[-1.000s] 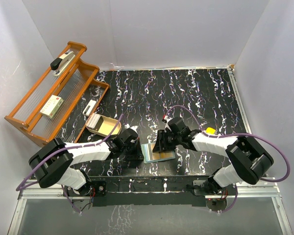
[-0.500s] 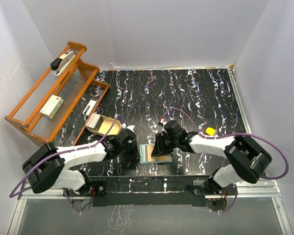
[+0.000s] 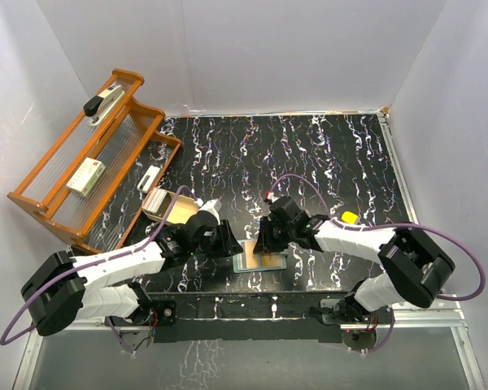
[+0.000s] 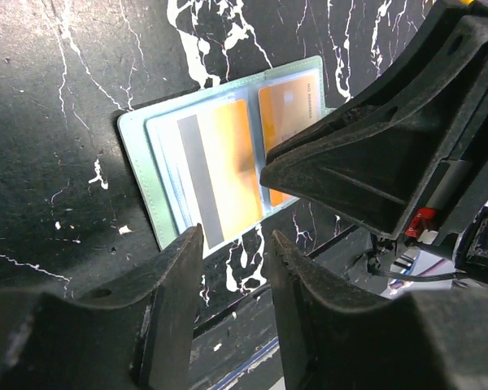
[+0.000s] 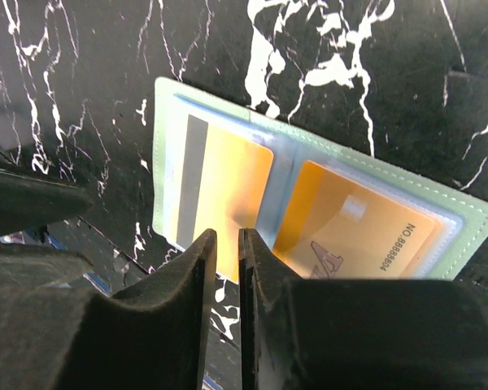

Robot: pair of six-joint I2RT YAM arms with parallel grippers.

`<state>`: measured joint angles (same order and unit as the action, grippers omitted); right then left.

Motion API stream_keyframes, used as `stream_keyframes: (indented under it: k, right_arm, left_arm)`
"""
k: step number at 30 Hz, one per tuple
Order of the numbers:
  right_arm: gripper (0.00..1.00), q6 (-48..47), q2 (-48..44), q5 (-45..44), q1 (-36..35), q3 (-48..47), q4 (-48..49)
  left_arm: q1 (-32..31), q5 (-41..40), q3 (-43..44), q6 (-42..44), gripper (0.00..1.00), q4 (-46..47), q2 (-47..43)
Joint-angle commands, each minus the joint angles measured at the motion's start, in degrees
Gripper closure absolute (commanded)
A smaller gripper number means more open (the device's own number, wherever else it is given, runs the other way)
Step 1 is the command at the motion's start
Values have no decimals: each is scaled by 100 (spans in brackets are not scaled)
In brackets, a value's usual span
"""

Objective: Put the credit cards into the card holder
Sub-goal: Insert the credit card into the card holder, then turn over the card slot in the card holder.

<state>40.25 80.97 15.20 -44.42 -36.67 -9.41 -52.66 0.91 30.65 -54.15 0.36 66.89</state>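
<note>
black marbled table: card holder laid open so two orange cards sit slotted. left gripper slightly spread, right gripper nearly pressed together, probably empty.

Both arms reach inward, low over near centre. Left pincer jaws slightly apart, nothing between. Right pincer jaws nearly together, narrow gap, tips pointing down.

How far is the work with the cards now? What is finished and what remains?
Done: the card holder lies open on the table, with two orange cards already in it, a striped card on one side and a numbered card on the other. In hand: nothing visibly; the left end effector and right end effector both hover over it with empty fingers. Left: no loose cards are clearly visible.
</note>
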Motion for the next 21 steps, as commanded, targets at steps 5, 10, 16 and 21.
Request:
stream_keyframes:
  k: [5, 10, 16, 21]
  right_arm:
    - [90, 40, 365, -149, -57, -420, 82]
    - [100, 68, 573, -354, -79, -335, -8]
    - [100, 83, 665, -492, -86, -196, -2]
    - [100, 94, 646, -509, -88, -166, 39]
  left_arm:
    - [11, -48, -545, -513, 56, 735, -273]
    - [28, -117, -669, -528, 53, 800, -315]
    - [35, -102, -761, -525, 50, 1218, -281]
    - [46, -70, -822, -509, 50, 1498, -92]
